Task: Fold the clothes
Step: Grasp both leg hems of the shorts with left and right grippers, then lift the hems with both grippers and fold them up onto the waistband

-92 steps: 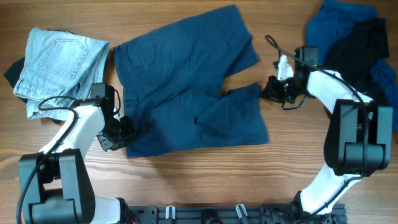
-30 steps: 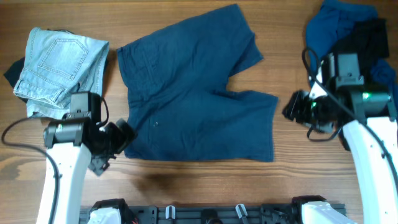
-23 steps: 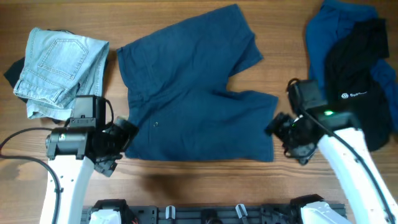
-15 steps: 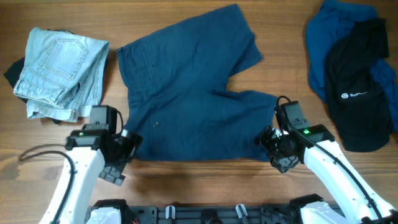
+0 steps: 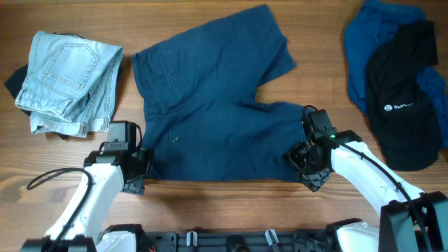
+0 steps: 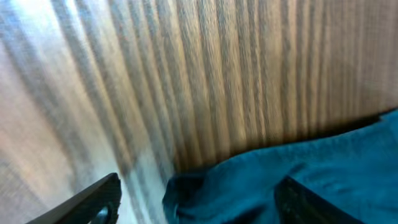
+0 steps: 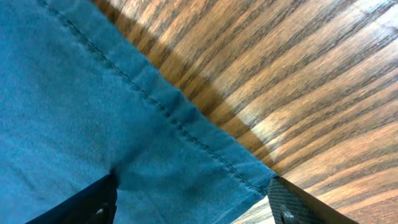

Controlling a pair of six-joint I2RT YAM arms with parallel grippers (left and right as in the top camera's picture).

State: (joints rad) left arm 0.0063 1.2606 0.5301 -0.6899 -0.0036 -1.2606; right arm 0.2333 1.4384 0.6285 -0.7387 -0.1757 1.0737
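Note:
Dark navy trousers [image 5: 217,112] lie spread flat mid-table, waistband to the left. My left gripper [image 5: 142,166] sits at their near left corner. In the left wrist view it [image 6: 196,202] is open, and the cloth corner [image 6: 249,186] lies between the fingers [image 6: 87,202]. My right gripper [image 5: 297,159] is at the near right leg hem. Its wrist view shows it [image 7: 193,202] open too, with the stitched hem corner [image 7: 205,155] in the gap. Neither pair of jaws pinches the fabric.
Folded light-wash jeans [image 5: 66,80] rest at the far left on a dark item [image 5: 14,80]. At the far right a royal-blue garment [image 5: 364,42] lies under a black garment with a white logo [image 5: 399,105]. Bare wood table [image 5: 224,203] runs along the near edge.
Both arms have moved to the trousers' near corners. The right arm moved toward the near edge, and the left gripper slid to the corner.

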